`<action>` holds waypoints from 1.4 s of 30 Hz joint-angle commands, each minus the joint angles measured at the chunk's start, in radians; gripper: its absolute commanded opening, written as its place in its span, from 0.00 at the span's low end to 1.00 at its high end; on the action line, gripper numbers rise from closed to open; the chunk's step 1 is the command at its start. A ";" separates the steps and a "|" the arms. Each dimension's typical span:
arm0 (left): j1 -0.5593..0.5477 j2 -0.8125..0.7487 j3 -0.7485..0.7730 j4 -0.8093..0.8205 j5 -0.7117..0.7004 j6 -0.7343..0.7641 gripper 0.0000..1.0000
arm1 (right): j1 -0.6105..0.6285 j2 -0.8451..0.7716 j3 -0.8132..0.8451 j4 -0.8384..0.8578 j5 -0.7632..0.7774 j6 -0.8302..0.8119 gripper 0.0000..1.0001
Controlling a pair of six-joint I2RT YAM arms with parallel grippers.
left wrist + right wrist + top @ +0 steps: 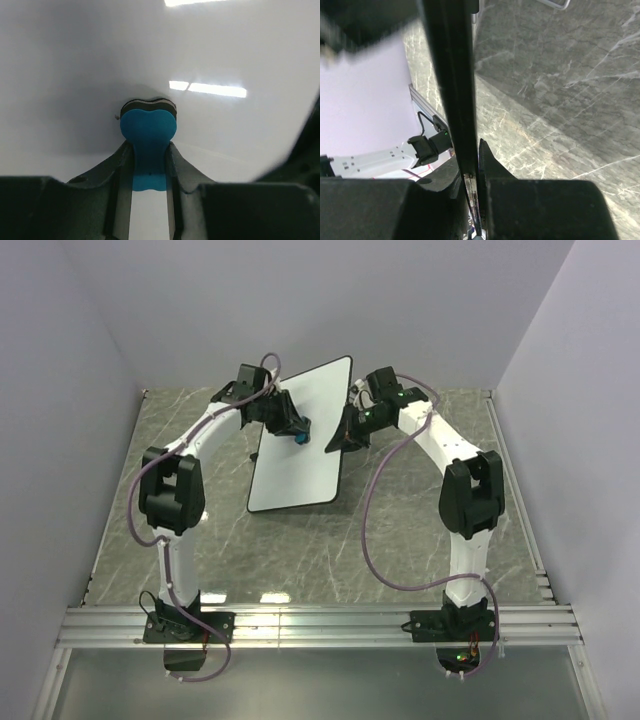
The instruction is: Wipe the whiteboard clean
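The whiteboard (300, 440) is a large white board with a thin black rim, tilted up off the table. No red marks show on its face. My left gripper (297, 432) is shut on a small blue eraser (148, 131) and presses its dark felt end against the board's white face (150, 55). My right gripper (340, 435) is shut on the board's right edge, which shows as a black rim (451, 80) running up between its fingers in the right wrist view.
The table (420, 530) is dark green marble. An aluminium rail (320, 625) carries both arm bases at the near edge. Pale walls enclose the cell on three sides. A small black device on a cable (427, 145) sits by my left arm's base.
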 commanded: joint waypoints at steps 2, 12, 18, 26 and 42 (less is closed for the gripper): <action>-0.047 -0.131 -0.031 -0.009 0.079 -0.019 0.00 | 0.041 0.081 0.017 -0.102 0.157 -0.052 0.00; 0.030 -0.117 0.004 -0.080 -0.049 -0.022 0.00 | 0.041 0.119 0.114 -0.102 0.147 -0.037 0.00; 0.084 -0.030 0.009 -0.103 -0.118 -0.015 0.00 | 0.036 0.113 0.119 -0.083 0.143 -0.029 0.00; 0.064 0.062 0.130 -0.115 -0.113 -0.019 0.00 | 0.036 0.076 0.036 -0.059 0.143 -0.034 0.00; -0.056 0.033 0.144 -0.107 -0.107 -0.022 0.00 | 0.036 0.094 0.056 -0.077 0.144 -0.061 0.00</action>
